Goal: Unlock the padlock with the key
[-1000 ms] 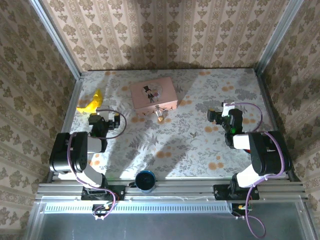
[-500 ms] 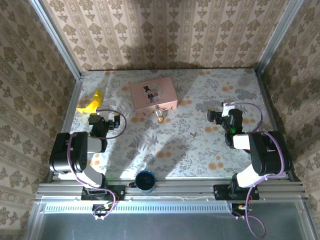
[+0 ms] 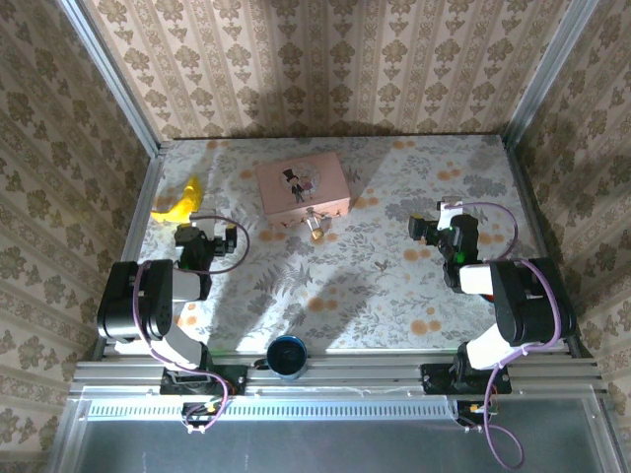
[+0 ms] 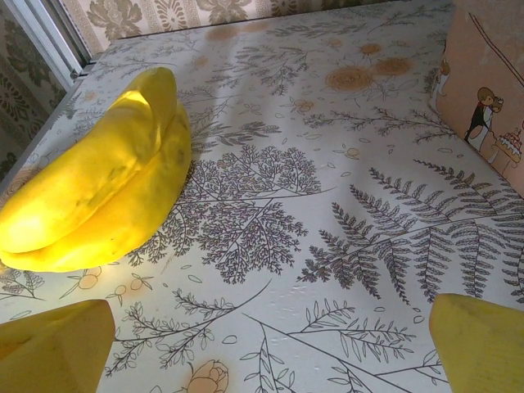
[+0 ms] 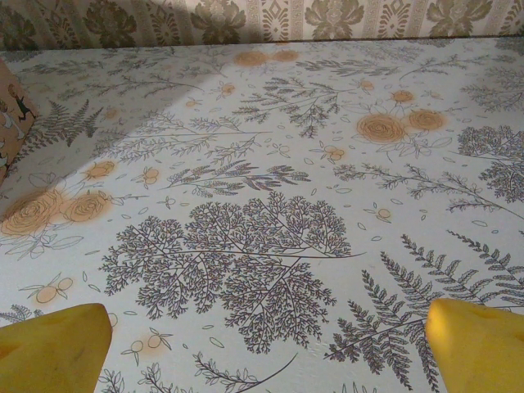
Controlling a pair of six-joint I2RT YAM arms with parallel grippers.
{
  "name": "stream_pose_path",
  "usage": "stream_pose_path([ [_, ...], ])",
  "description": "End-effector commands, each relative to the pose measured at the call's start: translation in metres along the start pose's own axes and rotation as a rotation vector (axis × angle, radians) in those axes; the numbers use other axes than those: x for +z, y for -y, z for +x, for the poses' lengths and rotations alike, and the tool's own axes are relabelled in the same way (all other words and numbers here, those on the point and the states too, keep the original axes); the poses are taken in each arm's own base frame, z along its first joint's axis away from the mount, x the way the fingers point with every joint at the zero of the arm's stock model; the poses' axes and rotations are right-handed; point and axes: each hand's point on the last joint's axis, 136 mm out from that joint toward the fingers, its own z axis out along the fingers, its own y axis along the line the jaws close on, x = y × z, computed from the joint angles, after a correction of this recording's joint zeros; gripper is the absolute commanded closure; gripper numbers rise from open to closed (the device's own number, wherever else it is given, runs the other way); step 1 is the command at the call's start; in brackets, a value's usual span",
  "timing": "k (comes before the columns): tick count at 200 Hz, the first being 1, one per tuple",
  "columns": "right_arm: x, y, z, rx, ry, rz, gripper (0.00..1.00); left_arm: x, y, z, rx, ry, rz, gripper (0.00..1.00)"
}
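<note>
Task not begun by the look: padlock (image 3: 315, 227) lies on worktop (image 3: 325, 315) just at pink box's (image 3: 304, 187) front edge, L end effector (image 4: 266, 340) & R end effector (image 5: 266, 344) both apart, empty, either side of box; whole unlocking job left.

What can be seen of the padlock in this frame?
The padlock is tiny, brass-gold with a silvery top, metal by its look. It sits at the near edge of the pink box, about midway along, touching it or hanging from it; which, I cannot tell. Shackle, keyhole and locked state are too small to make out. Nothing else touches it.
</note>
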Motion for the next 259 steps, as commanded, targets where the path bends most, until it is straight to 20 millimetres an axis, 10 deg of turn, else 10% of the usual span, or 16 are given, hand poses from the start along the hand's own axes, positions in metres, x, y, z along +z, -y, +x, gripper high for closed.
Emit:
stream_pose_path([
  [1, -0.004, 0.005, -0.004, 0.004, -0.005, 0.023, 0.0, 0.0, -0.002, -0.018, 0.004, 0.044, -0.003, 0.0],
  [139, -0.061, 0.003, -0.037, 0.101, -0.246, 0.157, 0.0, -0.053, 0.022, -0.104, -0.03, 0.168, 0.006, 0.0],
  [206, -0.099, -0.056, 0.02, 0.073, -0.534, 0.147, 0.01, -0.07, 0.064, -0.136, -0.093, 0.212, 0.114, 0.0],
  [259, -0.117, -0.106, 0.072, 0.132, -0.764, 0.069, 0.25, -0.081, 0.075, -0.149, -0.156, 0.265, 0.144, 0.0],
])
